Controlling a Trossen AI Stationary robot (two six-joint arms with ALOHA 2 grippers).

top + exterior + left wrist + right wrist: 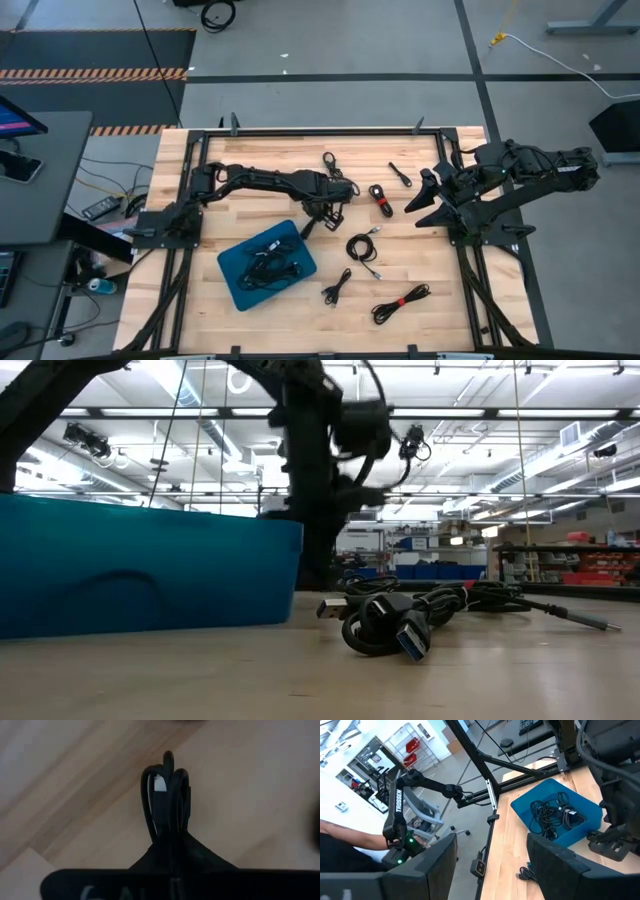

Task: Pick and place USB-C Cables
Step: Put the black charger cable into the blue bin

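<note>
USB-C cables (363,247): short, thin, black, coiled or bundled; judged light, limp and springy, best pinched across the gathered loops or at the red tie.

Count on the bare table (430,255): six seen, scattered right of centre, two red-tied. More lie tangled in the blue tray (229,268) at near left; number there cannot be told.

Left gripper (326,211), just right of the tray's far corner: clamped on one cable bundle (166,795).

Right gripper (425,195), far right: fingers spread, holding nothing.
</note>
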